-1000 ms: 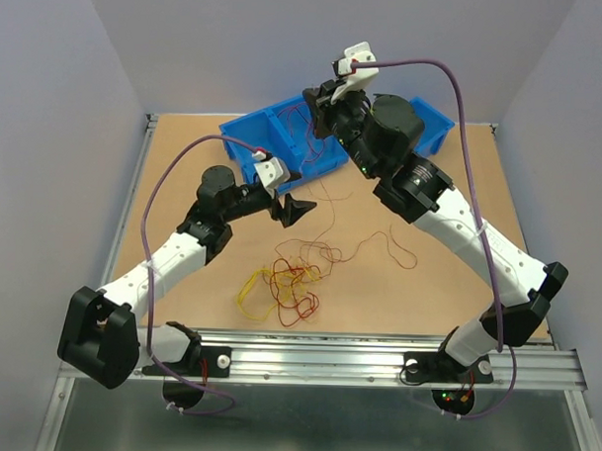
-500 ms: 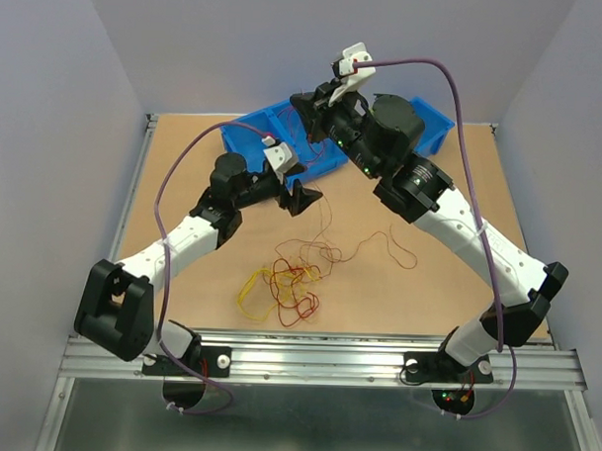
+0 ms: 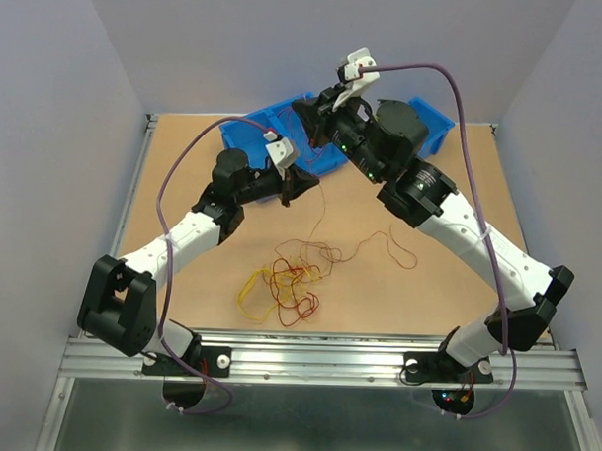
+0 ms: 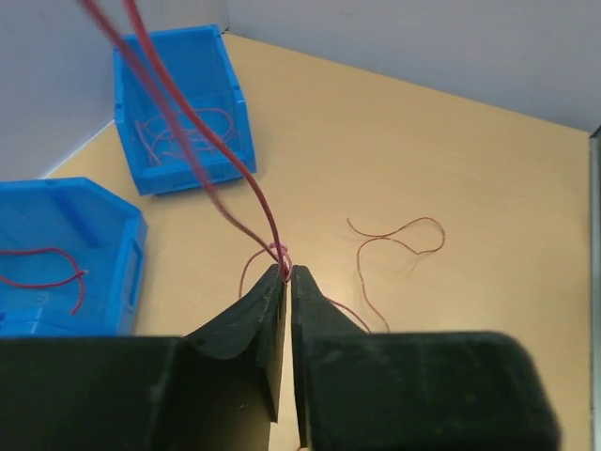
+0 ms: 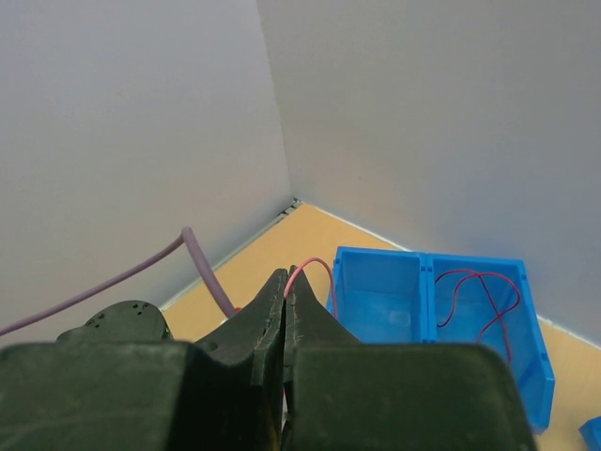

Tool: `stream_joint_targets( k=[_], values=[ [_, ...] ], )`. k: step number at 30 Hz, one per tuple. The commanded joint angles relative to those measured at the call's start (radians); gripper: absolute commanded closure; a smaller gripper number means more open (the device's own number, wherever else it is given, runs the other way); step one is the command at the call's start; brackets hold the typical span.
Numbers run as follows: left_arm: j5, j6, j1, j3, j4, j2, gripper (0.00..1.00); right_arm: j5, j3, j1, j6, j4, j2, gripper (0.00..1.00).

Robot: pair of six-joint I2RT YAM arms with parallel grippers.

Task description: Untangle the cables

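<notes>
Near the front middle of the counter (image 3: 397, 298) lies the tangle (image 3: 284, 284) — yellow loops on its left, red and orange ones bunched to the right, all flat on the surface. Behind it, the left gripper (image 3: 301, 182) hangs clear of the counter with its jaws pressed together on a red strand (image 4: 280, 254). In the left wrist view only that thin wire sits between the tips, and two red lines climb from the pinch up and to the left, out of the picture. From overhead, a fine thread drops from this gripper towards the tangle.

The right gripper (image 3: 299, 106) is raised higher, over the blue bin (image 3: 249, 143) at the back of the counter. Its jaws are closed as well, and a short arc of red wire (image 5: 315, 267) comes out at their tips. I cannot tell whether this is the same wire that the left gripper pinches.

A loose strand (image 3: 404, 251), red, lies on the counter to the right of the tangle, still joined to it. The right wrist view shows the bin split into two compartments, with a sorted cable (image 5: 470, 291) — also red — curled in the right-hand one. A second bin (image 3: 435, 121) stands at the back right.
</notes>
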Motion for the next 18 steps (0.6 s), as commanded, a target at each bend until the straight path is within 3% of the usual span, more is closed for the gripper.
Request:
stream_joint_targets(
  k=[1,9,18],
  values=[
    [0.052,-0.020,0.002,0.032,0.063,-0.041,1.00,0.010,-0.030,-0.002,0.008,0.059,-0.042,1.00],
    [0.109,-0.027,0.023,0.007,0.076,-0.050,1.00,0.076,-0.090,-0.002,0.012,0.120,-0.071,1.00],
    [0.138,-0.034,0.054,-0.021,0.089,-0.066,1.00,0.304,-0.164,-0.002,0.016,0.160,-0.128,1.00]
  ],
)
